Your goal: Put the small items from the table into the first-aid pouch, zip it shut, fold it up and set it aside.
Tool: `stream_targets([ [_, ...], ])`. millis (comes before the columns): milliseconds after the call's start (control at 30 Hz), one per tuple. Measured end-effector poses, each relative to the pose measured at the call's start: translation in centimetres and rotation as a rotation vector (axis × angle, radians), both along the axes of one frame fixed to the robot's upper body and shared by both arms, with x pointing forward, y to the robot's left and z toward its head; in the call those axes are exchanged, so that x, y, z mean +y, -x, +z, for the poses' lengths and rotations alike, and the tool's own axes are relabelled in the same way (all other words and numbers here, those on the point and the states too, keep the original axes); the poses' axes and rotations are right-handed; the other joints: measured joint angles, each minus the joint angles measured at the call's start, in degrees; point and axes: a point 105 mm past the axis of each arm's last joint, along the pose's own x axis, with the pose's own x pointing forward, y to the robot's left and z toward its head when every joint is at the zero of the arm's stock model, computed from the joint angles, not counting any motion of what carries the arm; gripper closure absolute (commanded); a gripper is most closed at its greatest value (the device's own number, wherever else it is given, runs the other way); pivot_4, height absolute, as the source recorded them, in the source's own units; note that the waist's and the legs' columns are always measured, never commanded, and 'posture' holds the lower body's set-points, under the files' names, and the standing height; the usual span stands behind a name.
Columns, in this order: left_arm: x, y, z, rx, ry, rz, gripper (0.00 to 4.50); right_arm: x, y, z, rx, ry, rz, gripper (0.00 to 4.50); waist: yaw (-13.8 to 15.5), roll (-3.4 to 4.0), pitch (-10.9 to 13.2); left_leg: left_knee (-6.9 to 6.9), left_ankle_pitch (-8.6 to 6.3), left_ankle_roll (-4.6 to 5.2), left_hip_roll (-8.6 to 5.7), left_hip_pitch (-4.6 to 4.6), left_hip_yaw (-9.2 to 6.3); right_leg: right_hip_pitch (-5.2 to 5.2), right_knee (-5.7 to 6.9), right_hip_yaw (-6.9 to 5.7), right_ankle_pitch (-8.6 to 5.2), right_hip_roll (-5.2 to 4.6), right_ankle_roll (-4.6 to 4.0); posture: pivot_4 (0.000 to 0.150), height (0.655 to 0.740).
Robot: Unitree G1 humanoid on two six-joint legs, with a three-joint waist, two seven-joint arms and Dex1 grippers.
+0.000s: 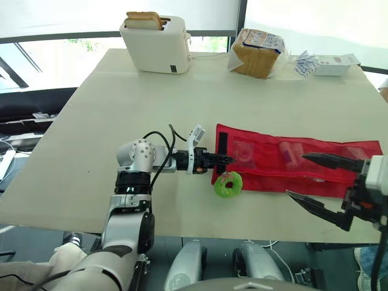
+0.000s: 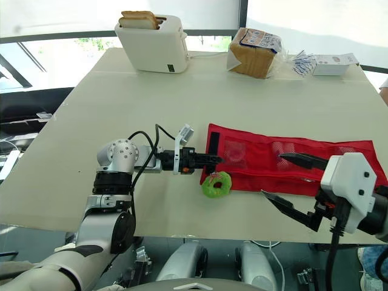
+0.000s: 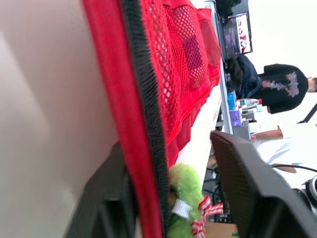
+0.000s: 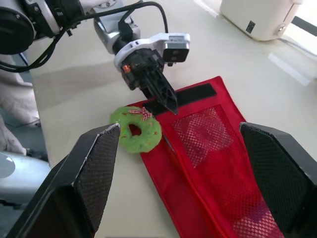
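The red mesh pouch [image 1: 260, 159] lies unfolded flat on the right half of the table [image 1: 109, 115], with small pinkish items [image 1: 286, 151] showing through its pockets. A green wreath ring with a red bow [image 1: 228, 183] rests on the table against the pouch's front left corner. My left gripper [image 1: 223, 159] is at the pouch's left end, turned on its side. Its fingers are parted around the black-trimmed edge [image 3: 148, 163] without clamping it. My right gripper [image 1: 296, 176] hovers open over the pouch's front right part, holding nothing.
At the table's far edge stand a white toaster [image 1: 156, 43] with bread slices in it, a bagged loaf [image 1: 257, 53] and a white packet box [image 1: 330, 63]. The front table edge runs just below the wreath. A person in a black shirt [image 3: 280, 87] stands in the background.
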Motion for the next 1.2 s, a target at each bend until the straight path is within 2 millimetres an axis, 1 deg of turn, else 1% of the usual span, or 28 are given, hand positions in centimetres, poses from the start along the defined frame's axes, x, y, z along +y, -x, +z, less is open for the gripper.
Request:
stream_targets([
  [33, -0.1, 0.0, 0.0, 0.0, 0.003, -0.002, 4.15, 0.1, -0.1, -0.1, 0.004, -0.003, -0.001, 0.38, 0.03, 0.01, 0.0, 0.0, 0.0, 0.0, 0.0, -0.02, -0.01, -0.02, 0.01, 0.0, 0.0, 0.0, 0.0, 0.15, 0.74],
  [67, 0.1, 0.0, 0.1, 0.002, 0.007, 0.003, 4.44, 0.6, -0.7, -0.7, 0.024, -0.013, -0.007, 0.38, 0.04, -0.04, -0.02, -0.01, 0.02, -0.03, 0.0, -0.01, -0.01, -0.03, 0.0, 0.0, 0.0, 0.0, 0.0, 0.15, 0.74],
  [133, -0.1, 0.1, 0.2, 0.005, 0.008, -0.002, 4.44, 1.6, -2.3, -2.7, 0.098, -0.057, -0.044, 0.38, 0.15, -0.07, -0.02, -0.02, 0.04, -0.07, -0.01, -0.1, -0.03, -0.1, 0.01, -0.01, 0.0, -0.01, -0.01, 0.15, 0.74],
  [200, -0.1, 0.1, 0.3, 0.006, 0.01, 0.003, 4.44, 2.2, -3.4, -4.3, 0.142, -0.062, -0.073, 0.38, 0.13, -0.09, -0.02, -0.02, 0.04, -0.07, -0.01, -0.13, -0.04, -0.12, -0.01, -0.02, 0.0, -0.01, -0.01, 0.15, 0.74],
  [267, -0.3, 0.2, 0.4, -0.001, 0.018, -0.001, 4.44, 2.5, -4.4, -6.1, 0.196, -0.061, -0.109, 0.38, 0.2, -0.08, -0.03, -0.01, 0.04, -0.08, -0.04, -0.16, -0.02, -0.15, 0.01, 0.0, 0.0, -0.04, -0.01, 0.15, 0.74],
  [333, -0.2, 0.2, 0.5, -0.007, 0.015, 0.004, 4.44, 2.7, -5.2, -7.3, 0.228, -0.062, -0.142, 0.38, 0.11, -0.06, -0.03, -0.01, 0.05, -0.09, -0.04, -0.15, -0.02, -0.16, 0.02, 0.0, 0.0, -0.04, -0.02, 0.15, 0.74],
  [367, -0.2, 0.2, 0.6, -0.007, 0.016, 0.004, 4.44, 2.7, -5.3, -7.5, 0.232, -0.062, -0.145, 0.38, 0.11, -0.06, -0.03, -0.01, 0.05, -0.09, -0.04, -0.15, -0.02, -0.16, 0.02, 0.0, 0.0, -0.04, -0.02, 0.15, 0.74],
  [400, -0.2, 0.1, 0.7, -0.009, 0.021, 0.006, 4.44, 3.0, -5.5, -8.2, 0.243, -0.044, -0.145, 0.38, 0.08, -0.06, -0.03, -0.01, 0.05, -0.09, -0.03, -0.14, -0.03, -0.16, 0.03, -0.01, 0.0, -0.03, -0.02, 0.15, 0.74],
  [467, -0.3, 0.1, 0.7, -0.01, 0.021, 0.007, 4.44, 3.4, -5.2, -8.7, 0.259, -0.03, -0.12, 0.38, 0.06, -0.06, -0.03, -0.01, 0.05, -0.09, -0.03, -0.14, -0.03, -0.16, 0.03, -0.01, 0.0, -0.02, -0.02, 0.15, 0.74],
  [600, -0.3, 0.1, 0.7, -0.01, 0.017, 0.011, 4.44, 4.6, -4.3, -8.9, 0.271, -0.025, -0.016, 0.38, 0.07, -0.06, -0.03, -0.01, 0.05, -0.09, -0.04, -0.14, -0.03, -0.16, 0.03, -0.01, 0.0, -0.03, -0.01, 0.15, 0.74],
  [700, -0.2, 0.0, 0.7, -0.011, 0.017, 0.019, 4.44, 4.6, -3.8, -9.0, 0.258, 0.023, 0.025, 0.38, 0.05, -0.06, -0.03, -0.01, 0.05, -0.09, -0.04, -0.14, -0.04, -0.16, 0.03, -0.01, 0.0, -0.02, -0.01, 0.15, 0.74],
  [833, -0.1, -0.1, 0.7, -0.009, 0.012, 0.031, 4.44, 4.4, -4.1, -9.6, 0.253, 0.056, 0.014, 0.38, 0.04, -0.06, -0.03, -0.01, 0.05, -0.09, -0.03, -0.14, -0.04, -0.16, 0.04, -0.02, 0.0, -0.02, -0.01, 0.15, 0.74],
  [867, -0.1, -0.1, 0.7, -0.01, 0.011, 0.032, 4.48, 4.5, -4.2, -9.8, 0.259, 0.051, 0.011, 0.63, 0.04, -0.06, -0.03, -0.01, 0.05, -0.09, -0.04, -0.14, -0.04, -0.16, 0.04, -0.02, 0.01, -0.03, -0.01, 0.15, 0.74],
  [933, -0.2, -0.1, 0.6, -0.009, 0.01, 0.034, 4.5, 4.6, -4.4, -10.4, 0.275, 0.05, 0.0, 1.28, 0.03, -0.06, -0.03, -0.01, 0.05, -0.09, -0.04, -0.14, -0.03, -0.16, 0.04, -0.01, 0.01, -0.03, -0.02, 0.15, 0.74],
  [967, -0.2, -0.1, 0.6, -0.008, 0.009, 0.035, 4.5, 4.5, -4.5, -10.5, 0.278, 0.055, -0.004, 1.77, 0.04, -0.06, -0.03, -0.01, 0.05, -0.09, -0.04, -0.14, -0.04, -0.16, 0.04, -0.01, 0.01, -0.03, -0.02, 0.15, 0.74],
  [1000, -0.2, -0.2, 0.6, -0.008, 0.011, 0.041, 4.5, 4.4, -4.7, -10.7, 0.28, 0.057, -0.017, 2.42, 0.04, -0.06, -0.03, -0.01, 0.05, -0.09, -0.04, -0.14, -0.04, -0.16, 0.04, -0.01, 0.01, -0.03, -0.02, 0.15, 0.74],
  [1033, -0.2, -0.2, 0.6, -0.008, 0.011, 0.042, 4.5, 4.4, -4.7, -10.8, 0.28, 0.056, -0.018, 2.59, 0.04, -0.06, -0.03, -0.01, 0.05, -0.1, -0.04, -0.14, -0.04, -0.16, 0.04, -0.01, 0.01, -0.02, -0.02, 0.15, 0.74],
  [1100, -0.2, -0.2, 0.8, -0.009, 0.02, 0.043, 4.5, 4.1, -4.8, -10.9, 0.274, 0.069, -0.033, 3.62, 0.04, -0.06, -0.03, -0.01, 0.05, -0.1, -0.04, -0.14, -0.04, -0.17, 0.04, -0.01, 0.01, -0.02, -0.02, 0.15, 0.74],
  [1167, -0.2, -0.2, 0.8, -0.01, 0.024, 0.04, 4.5, 3.9, -4.9, -11.1, 0.269, 0.079, -0.051, 4.43, 0.04, -0.06, -0.03, -0.01, 0.05, -0.1, -0.04, -0.14, -0.04, -0.17, 0.04, -0.01, 0.01, -0.03, -0.02, 0.15, 0.74],
  [1200, -0.1, -0.2, 0.9, -0.011, 0.023, 0.04, 4.5, 3.6, -4.9, -11.1, 0.27, 0.081, -0.063, 4.43, 0.04, -0.06, -0.03, -0.01, 0.05, -0.1, -0.04, -0.14, -0.04, -0.17, 0.04, -0.02, 0.01, -0.02, -0.02, 0.15, 0.74],
])
